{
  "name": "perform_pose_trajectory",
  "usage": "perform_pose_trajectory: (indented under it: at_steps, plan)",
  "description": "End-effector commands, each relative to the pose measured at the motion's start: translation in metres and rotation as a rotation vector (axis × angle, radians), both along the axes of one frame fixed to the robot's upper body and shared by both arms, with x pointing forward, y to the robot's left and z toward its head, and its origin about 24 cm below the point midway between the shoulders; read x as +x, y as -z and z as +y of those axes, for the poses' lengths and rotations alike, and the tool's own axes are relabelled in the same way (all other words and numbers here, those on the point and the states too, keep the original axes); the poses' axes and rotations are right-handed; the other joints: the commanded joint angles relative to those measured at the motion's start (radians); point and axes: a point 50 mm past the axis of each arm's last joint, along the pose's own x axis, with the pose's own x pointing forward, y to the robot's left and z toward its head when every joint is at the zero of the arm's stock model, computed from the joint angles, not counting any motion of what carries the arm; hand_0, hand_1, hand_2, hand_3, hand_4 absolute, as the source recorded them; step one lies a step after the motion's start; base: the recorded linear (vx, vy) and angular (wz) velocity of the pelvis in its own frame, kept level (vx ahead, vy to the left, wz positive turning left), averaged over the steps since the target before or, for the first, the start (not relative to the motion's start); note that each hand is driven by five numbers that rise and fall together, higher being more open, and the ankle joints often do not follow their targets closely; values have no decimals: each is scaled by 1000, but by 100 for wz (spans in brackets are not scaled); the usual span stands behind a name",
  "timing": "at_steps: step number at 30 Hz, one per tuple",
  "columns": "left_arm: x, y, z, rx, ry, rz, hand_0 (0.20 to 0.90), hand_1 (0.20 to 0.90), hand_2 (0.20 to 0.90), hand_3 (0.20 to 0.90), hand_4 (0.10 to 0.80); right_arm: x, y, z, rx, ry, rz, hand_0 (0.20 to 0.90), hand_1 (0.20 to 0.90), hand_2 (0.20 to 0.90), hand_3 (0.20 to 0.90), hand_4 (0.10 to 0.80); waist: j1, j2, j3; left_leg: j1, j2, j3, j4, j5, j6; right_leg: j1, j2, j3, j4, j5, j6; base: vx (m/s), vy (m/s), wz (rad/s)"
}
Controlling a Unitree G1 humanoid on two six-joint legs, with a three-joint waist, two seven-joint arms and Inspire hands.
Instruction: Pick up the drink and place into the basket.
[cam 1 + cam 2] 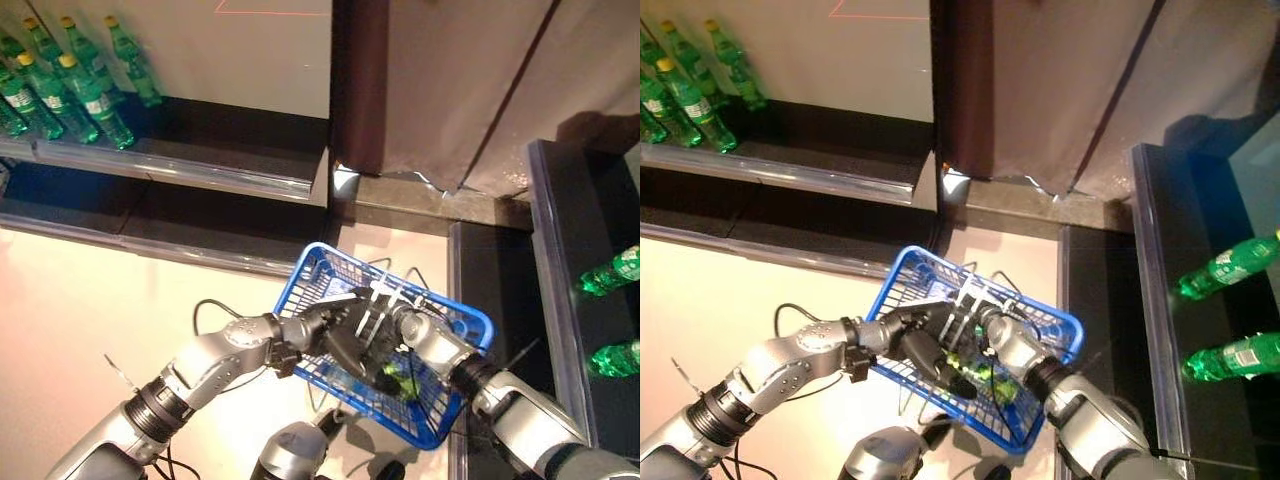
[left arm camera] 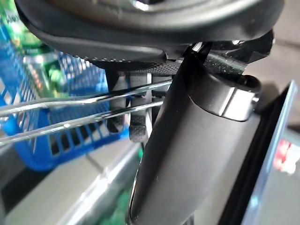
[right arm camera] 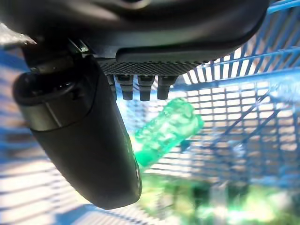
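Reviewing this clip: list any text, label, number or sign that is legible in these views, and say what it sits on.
No text can be read in any view.
Shelf bottles: white label bands, print too small to read.
Bottles on the right shelf: labels visible, print blurred.
Bottle in the blue basket: no legible label.
Blue basket: no print visible.

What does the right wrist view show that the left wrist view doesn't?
Only the right wrist view: the right hand, whose fingers are not round the green bottle lying past it inside the basket. Only the left wrist view: the left hand curled round the basket's wire handles. Both: the blue basket mesh.
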Motion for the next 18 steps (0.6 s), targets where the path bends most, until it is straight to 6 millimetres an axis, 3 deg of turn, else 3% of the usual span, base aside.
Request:
perform_pose_trajectory:
  at_steps: [1,5,7,10,18]
  plan:
    - [9,-54,5,-561,-169,-201,300,300,300,200,100,-25,9,-26,64,19,-47,900,900,900,900,800,-42,-21,-347,45,61,200,-38,-124,14,-110,0,68,74,15,24,-79,-72,-34]
    - [15,-39,45,-500,-398,-254,300,300,300,200,100,-49,10,-46,208,56,-32,900,900,900,900,800,-94,-16,-340,48,72,245,-45,-123,10,-117,17,114,45,25,26,-52,-51,-44]
    - [13,-22,70,-472,-541,-260,300,300,300,200,100,-72,13,-56,308,65,-25,900,900,900,900,800,-141,-11,-333,53,83,282,-51,-122,6,-121,32,156,19,35,25,-50,-63,-60]
    - [13,3,96,-481,-735,-220,300,300,300,200,100,-84,4,-60,468,106,-85,900,900,900,900,800,-210,-3,-323,60,94,339,-53,-127,1,-134,56,221,-3,43,17,-49,-64,-78]
    - [10,55,112,-557,-1042,-59,300,300,300,200,100,-89,-4,-61,908,184,-101,900,900,900,900,800,-324,5,-310,57,102,431,-22,-156,-2,-164,92,322,-13,38,-3,-35,-30,-63]
